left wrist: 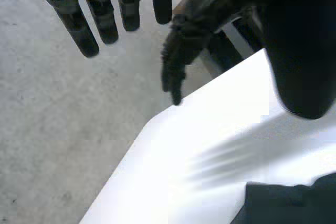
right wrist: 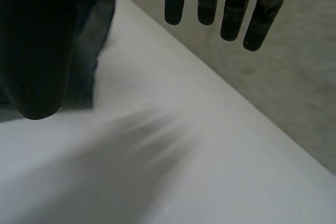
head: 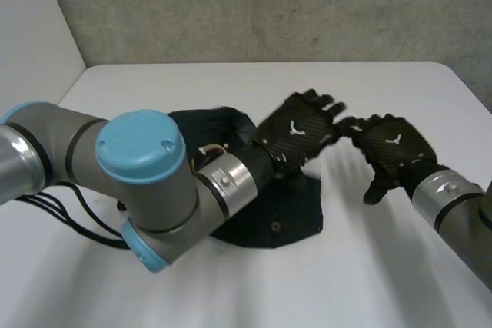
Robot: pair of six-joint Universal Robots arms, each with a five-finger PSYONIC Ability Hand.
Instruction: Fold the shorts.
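Dark navy shorts [head: 269, 217] lie bunched on the white table [head: 231, 82], their left part hidden behind my left arm. My left hand [head: 296, 132] hovers over the shorts' far right edge, fingers straight and holding nothing. My right hand [head: 392, 144] hangs just to its right over bare table, fingertips nearly meeting the left's, relaxed and empty. In the left wrist view my own fingers [left wrist: 102, 22] are straight, the right hand [left wrist: 181, 45] is beyond them, and a corner of the shorts [left wrist: 294, 203] lies under the palm. The right wrist view has straight fingers [right wrist: 231, 9] and shorts [right wrist: 92, 61] beside the thumb.
My left arm's elbow with its light-blue cap [head: 142, 147] rises in front of the shorts. A grey wall [head: 269, 5] stands behind the table. The table's edge and the grey wall [left wrist: 52, 129] lie beyond the fingertips in both wrist views.
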